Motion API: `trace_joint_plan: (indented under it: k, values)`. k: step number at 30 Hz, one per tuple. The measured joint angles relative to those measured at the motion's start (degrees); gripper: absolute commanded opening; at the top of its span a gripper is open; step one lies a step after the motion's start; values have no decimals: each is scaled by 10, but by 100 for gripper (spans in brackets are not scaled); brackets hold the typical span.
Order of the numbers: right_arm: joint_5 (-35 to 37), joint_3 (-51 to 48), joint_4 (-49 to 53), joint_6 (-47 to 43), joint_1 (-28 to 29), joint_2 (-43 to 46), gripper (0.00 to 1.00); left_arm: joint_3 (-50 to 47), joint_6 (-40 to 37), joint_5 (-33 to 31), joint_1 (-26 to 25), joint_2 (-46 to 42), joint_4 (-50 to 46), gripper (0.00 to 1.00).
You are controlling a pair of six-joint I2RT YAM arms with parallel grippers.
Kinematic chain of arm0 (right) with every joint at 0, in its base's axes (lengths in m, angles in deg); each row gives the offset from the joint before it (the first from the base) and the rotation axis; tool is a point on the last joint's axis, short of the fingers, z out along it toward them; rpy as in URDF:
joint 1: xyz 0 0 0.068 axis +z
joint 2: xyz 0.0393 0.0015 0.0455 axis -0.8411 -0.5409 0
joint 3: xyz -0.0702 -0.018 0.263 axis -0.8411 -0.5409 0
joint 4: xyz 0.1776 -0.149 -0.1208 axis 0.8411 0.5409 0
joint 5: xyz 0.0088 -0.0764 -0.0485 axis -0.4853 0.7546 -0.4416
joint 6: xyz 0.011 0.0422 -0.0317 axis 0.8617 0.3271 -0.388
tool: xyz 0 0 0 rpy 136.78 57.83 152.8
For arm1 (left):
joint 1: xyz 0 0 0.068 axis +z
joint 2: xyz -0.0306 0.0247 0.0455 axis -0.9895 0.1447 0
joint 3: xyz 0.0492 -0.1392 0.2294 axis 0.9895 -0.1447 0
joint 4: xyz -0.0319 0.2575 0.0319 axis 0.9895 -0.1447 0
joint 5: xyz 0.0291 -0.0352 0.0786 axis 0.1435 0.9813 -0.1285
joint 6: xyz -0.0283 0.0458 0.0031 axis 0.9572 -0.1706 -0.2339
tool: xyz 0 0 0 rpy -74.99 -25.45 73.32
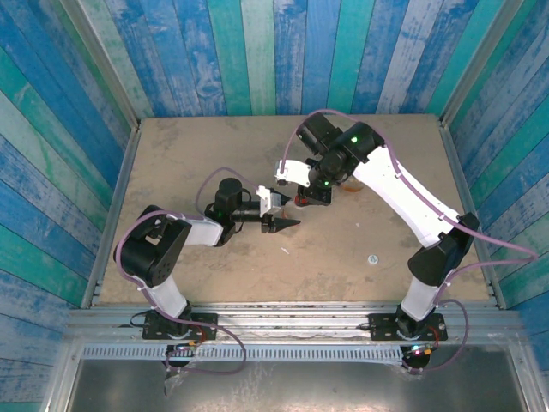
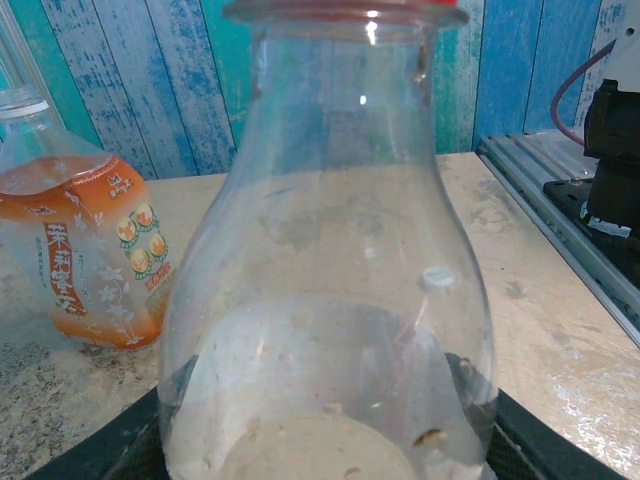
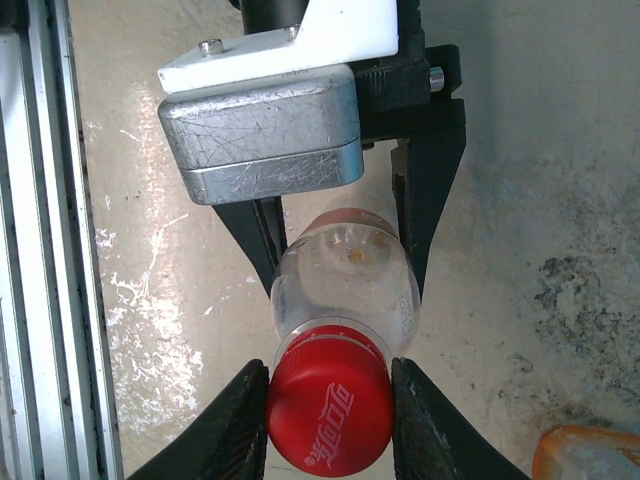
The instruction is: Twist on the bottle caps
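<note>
Broadly, the table (image 1: 214, 275) carries everything but the slim clear bottle and its red cap. The orange-label bottle (image 2: 90, 260) stands free, off to one side of the left gripper's fingers. The left gripper (image 3: 343, 285) is partly closed, with a finger pressed on either side of the slim clear bottle (image 2: 330, 300), gripping its body. The right gripper (image 3: 328, 372) has its fingers closed against both sides of the red cap (image 3: 330, 415), which sits on that bottle's neck. The white cap (image 1: 372, 258) lies well apart from both pairs of fingers.

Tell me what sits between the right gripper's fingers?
The red cap, on the small clear bottle, fills the gap of the right gripper, as the right wrist view shows.
</note>
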Motion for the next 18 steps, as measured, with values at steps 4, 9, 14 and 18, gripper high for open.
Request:
trace_joint_plan:
  k: [4, 9, 14, 18]
  values:
    - [0, 0, 0, 1, 0, 0, 30, 0, 1, -1, 0, 0, 0, 59]
    - [3, 0, -2, 10, 0, 0, 30, 0, 7, -6, 0, 0, 3, 59]
    - [20, -6, -15, 64, 8, 3, 33, 0, 13, -8, 0, 0, 3, 59]
    - [56, -34, -41, 157, 24, 23, 32, 0, 14, -8, 1, 0, 3, 59]
